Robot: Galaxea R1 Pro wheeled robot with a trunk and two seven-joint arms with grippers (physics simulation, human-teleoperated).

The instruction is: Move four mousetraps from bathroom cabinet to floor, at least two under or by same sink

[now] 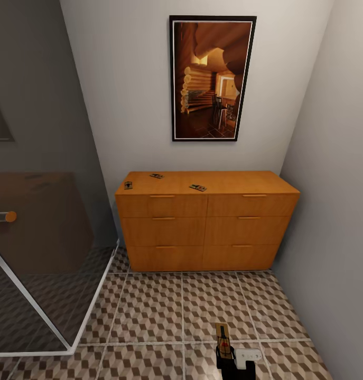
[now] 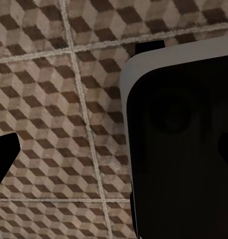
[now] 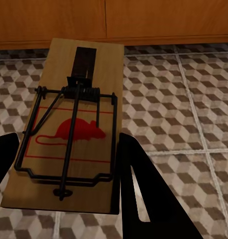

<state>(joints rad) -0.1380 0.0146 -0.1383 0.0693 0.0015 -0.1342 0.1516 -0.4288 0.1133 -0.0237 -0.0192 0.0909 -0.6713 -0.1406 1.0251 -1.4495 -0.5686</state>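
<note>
Three mousetraps lie on the flat top of the orange-brown cabinet (image 1: 207, 221) against the far wall: one at the back left (image 1: 156, 176), one at the left edge (image 1: 128, 184), one near the front middle (image 1: 197, 187). All drawers look closed. My right gripper (image 1: 226, 354) (image 3: 69, 142) hovers low over the bathroom floor (image 1: 149, 311), shut on a fourth mousetrap (image 1: 222, 339) (image 3: 74, 124) with a red mouse print. My left gripper (image 2: 116, 149) hangs above the cube-pattern tiles (image 2: 59, 99), its fingers wide apart with nothing between them.
A glass shower enclosure (image 1: 44, 237) with a white base frame takes up the left side. A grey wall (image 1: 334, 211) closes the right. A framed picture (image 1: 213, 78) hangs above the cabinet. A large dark, white-rimmed part (image 2: 178, 149) blocks half the left wrist view.
</note>
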